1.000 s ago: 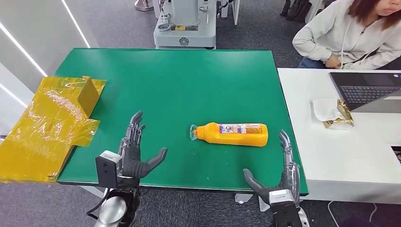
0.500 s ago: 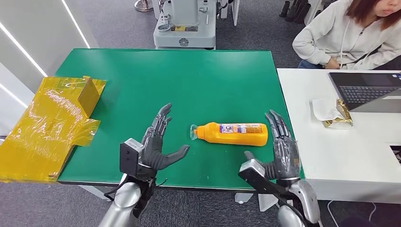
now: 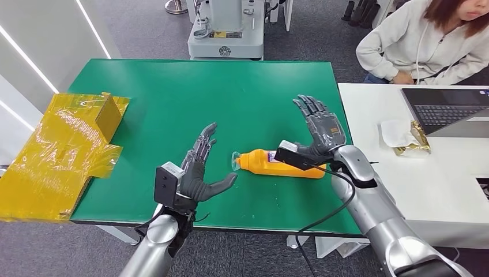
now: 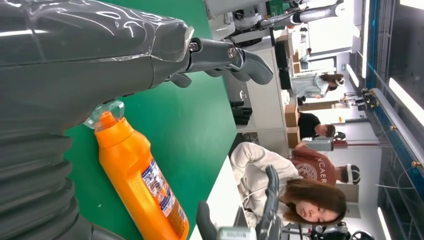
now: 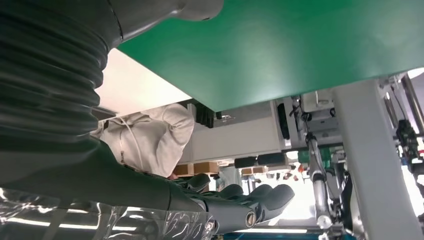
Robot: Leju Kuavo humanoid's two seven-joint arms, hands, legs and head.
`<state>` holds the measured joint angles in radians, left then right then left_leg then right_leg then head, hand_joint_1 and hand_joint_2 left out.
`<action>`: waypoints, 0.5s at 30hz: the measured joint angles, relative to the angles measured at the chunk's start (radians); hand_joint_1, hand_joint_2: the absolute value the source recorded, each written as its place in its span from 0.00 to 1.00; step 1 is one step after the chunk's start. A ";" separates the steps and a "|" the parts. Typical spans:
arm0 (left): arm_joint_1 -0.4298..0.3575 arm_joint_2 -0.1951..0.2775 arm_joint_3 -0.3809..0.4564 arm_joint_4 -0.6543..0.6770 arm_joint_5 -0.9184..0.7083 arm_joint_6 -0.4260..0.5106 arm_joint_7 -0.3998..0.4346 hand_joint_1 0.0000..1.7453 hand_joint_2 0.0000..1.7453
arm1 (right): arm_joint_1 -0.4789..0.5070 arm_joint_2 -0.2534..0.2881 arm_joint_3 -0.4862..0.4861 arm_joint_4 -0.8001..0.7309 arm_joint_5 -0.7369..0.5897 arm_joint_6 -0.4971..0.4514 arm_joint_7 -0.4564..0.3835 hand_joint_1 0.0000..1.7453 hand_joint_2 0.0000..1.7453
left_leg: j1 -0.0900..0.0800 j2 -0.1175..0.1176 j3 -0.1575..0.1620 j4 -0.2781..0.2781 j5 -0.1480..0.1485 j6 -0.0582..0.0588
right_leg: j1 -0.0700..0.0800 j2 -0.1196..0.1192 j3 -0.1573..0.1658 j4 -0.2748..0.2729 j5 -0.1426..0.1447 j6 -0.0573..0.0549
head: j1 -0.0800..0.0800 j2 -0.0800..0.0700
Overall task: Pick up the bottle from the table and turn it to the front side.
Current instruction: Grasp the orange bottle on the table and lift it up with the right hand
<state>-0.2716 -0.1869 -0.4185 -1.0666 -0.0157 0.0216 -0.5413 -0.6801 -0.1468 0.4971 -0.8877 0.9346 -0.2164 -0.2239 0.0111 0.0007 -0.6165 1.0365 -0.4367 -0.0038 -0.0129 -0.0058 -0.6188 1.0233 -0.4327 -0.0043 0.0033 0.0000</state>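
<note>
Nearest you, the left hand hangs empty with fingers spread beside the cap of the orange bottle, which lies lengthwise across the green table, cap leftward, under your raised, empty, splayed right hand.

Your head view looks forward and down from high on the body onto the green-matted worktop. Your left wrist view sits close behind the left hand, turned on its side, looking across the worktop at the orange plastic bottle, which the head view shares. Your right wrist view sits close behind the right hand, looking along the green surface into the room.
</note>
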 joint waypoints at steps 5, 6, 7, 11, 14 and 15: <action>0.000 0.004 0.000 0.000 -0.007 -0.003 0.002 0.00 1.00 | -0.068 0.021 0.062 0.087 -0.015 0.051 0.000 0.00 1.00 | 0.000 0.000 -0.001 0.000 0.000 0.000 | 0.000 0.000 0.000 0.000 0.000 0.000 | 0.000 0.000; 0.000 0.004 0.000 0.000 -0.010 -0.006 0.005 0.00 1.00 | -0.082 0.027 0.076 0.104 -0.023 0.069 0.001 0.00 1.00 | 0.000 0.000 -0.001 0.000 0.000 0.000 | 0.000 0.000 0.000 0.000 0.000 0.000 | 0.000 0.000; 0.000 0.004 0.000 0.000 -0.013 -0.009 0.009 0.00 1.00 | -0.095 0.033 0.088 0.120 -0.038 0.086 -0.001 0.00 1.00 | 0.000 0.000 -0.001 0.000 0.000 0.000 | 0.000 0.000 0.000 0.000 0.000 0.000 | 0.000 0.000; 0.000 0.003 0.000 0.000 -0.019 -0.013 0.018 0.00 1.00 | -0.121 0.056 0.115 0.154 -0.104 0.126 -0.022 0.00 1.00 | 0.000 0.000 -0.001 0.000 0.000 0.000 | 0.000 0.000 -0.001 0.000 0.000 0.000 | 0.000 0.000; 0.000 0.004 0.000 0.000 -0.019 -0.013 0.018 0.00 1.00 | -0.126 0.062 0.119 0.161 -0.123 0.132 -0.029 0.00 1.00 | 0.000 0.000 -0.001 0.000 0.000 0.000 | 0.000 0.000 -0.001 0.000 0.000 0.000 | 0.000 0.000; 0.000 0.004 0.000 0.000 -0.019 -0.012 0.019 0.00 1.00 | -0.131 0.070 0.122 0.169 -0.158 0.146 -0.041 0.00 1.00 | 0.000 0.000 -0.001 0.000 0.000 0.000 | 0.000 0.000 -0.001 0.000 0.000 0.000 | 0.000 0.000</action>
<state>-0.2714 -0.1830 -0.4181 -1.0666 -0.0349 0.0096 -0.5221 -0.8109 -0.0767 0.6194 -0.7184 0.7771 -0.0704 -0.2652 0.0108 0.0007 -0.6175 1.0367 -0.4367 -0.0038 -0.0130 -0.0059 -0.6194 1.0229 -0.4327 -0.0041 0.0036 0.0000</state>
